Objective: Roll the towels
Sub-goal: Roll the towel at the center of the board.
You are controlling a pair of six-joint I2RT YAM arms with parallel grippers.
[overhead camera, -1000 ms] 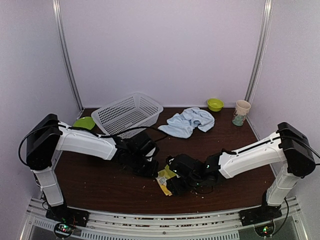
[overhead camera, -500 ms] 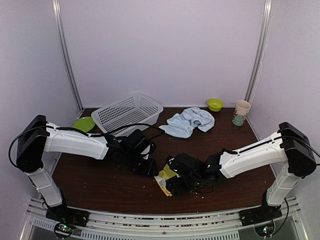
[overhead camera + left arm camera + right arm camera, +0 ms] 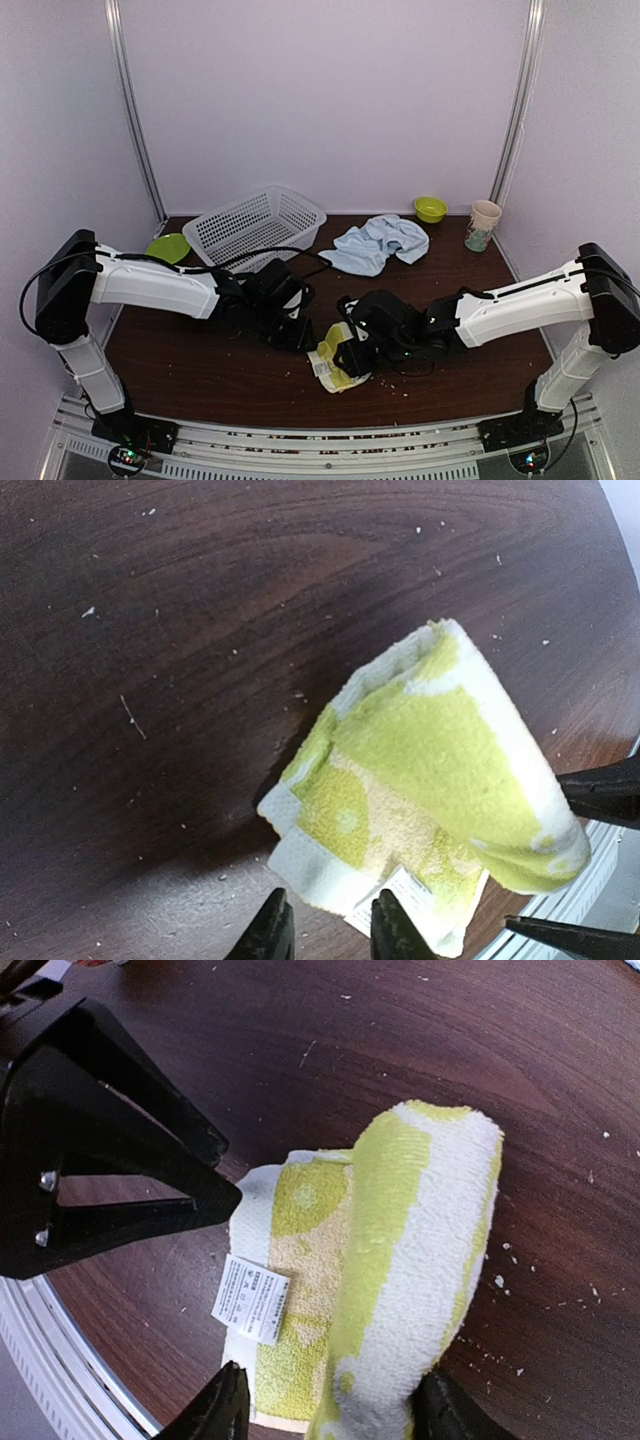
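Note:
The lime-green lemon-print towel [image 3: 333,364] lies near the table's front middle, partly folded over into a thick roll [image 3: 420,1260], with its flat end and white label [image 3: 250,1300] showing. My right gripper [image 3: 330,1410] is open and straddles the towel, the roll resting against its right finger. My left gripper [image 3: 328,935] is narrowly open and empty, its tips at the towel's flat edge [image 3: 310,870]. In the top view the left gripper [image 3: 300,336] and the right gripper [image 3: 352,358] meet at this towel. The pale blue towel [image 3: 375,243] lies crumpled at the back.
A white mesh basket [image 3: 255,228] stands at the back left, with a green plate [image 3: 168,246] beside it. A green bowl [image 3: 431,208] and a paper cup [image 3: 483,225] stand at the back right. The table's front edge [image 3: 330,405] is close to the towel.
My right gripper has risen a little, and more of the green towel shows, folded over. My left arm's upper part swung left; its gripper stayed by the towel.

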